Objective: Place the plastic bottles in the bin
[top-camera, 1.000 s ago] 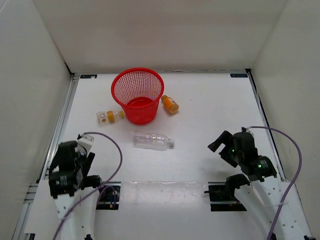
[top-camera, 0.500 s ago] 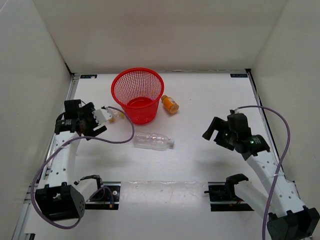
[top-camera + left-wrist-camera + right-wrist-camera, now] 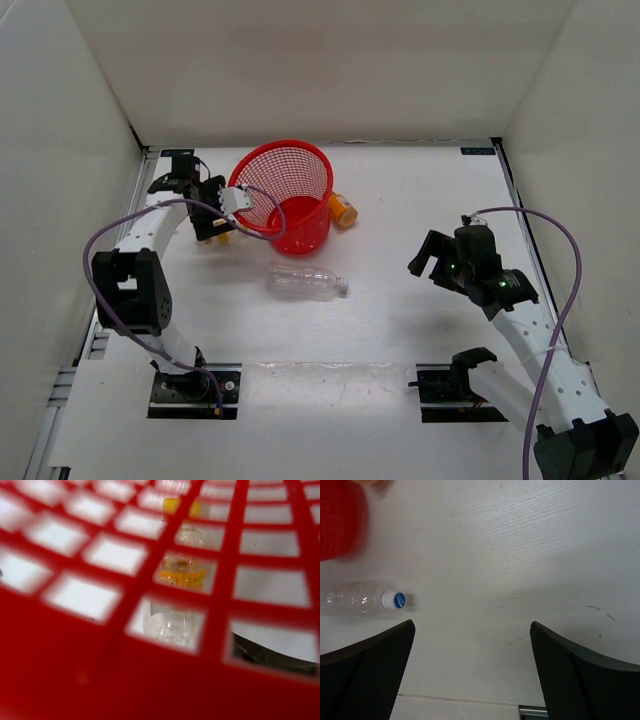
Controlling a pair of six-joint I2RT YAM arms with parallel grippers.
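Observation:
The red mesh bin [image 3: 290,190] stands at the back centre, tipped toward the left. My left gripper [image 3: 226,205] is pressed against its left wall; its jaws are hidden. The left wrist view is filled with blurred red mesh [image 3: 125,670], and a small clear bottle with an orange label [image 3: 181,575] shows through it. The small clear bottle [image 3: 220,239] lies mostly hidden under my left gripper, a small orange one lies right of the bin. The larger clear bottle [image 3: 305,283] lies in front of the bin, white cap to the right; it also shows in the right wrist view [image 3: 362,600]. My right gripper [image 3: 430,262] is open and empty, well right of it.
White walls enclose the table on three sides. A dark rail [image 3: 130,235] runs along the left edge. Purple cables loop off both arms. The bin's edge [image 3: 340,520] shows at the top left of the right wrist view.
My left arm swung up from the near left to the bin's left wall. The bin tipped and its base shifted right. My right arm reached forward, then held still.

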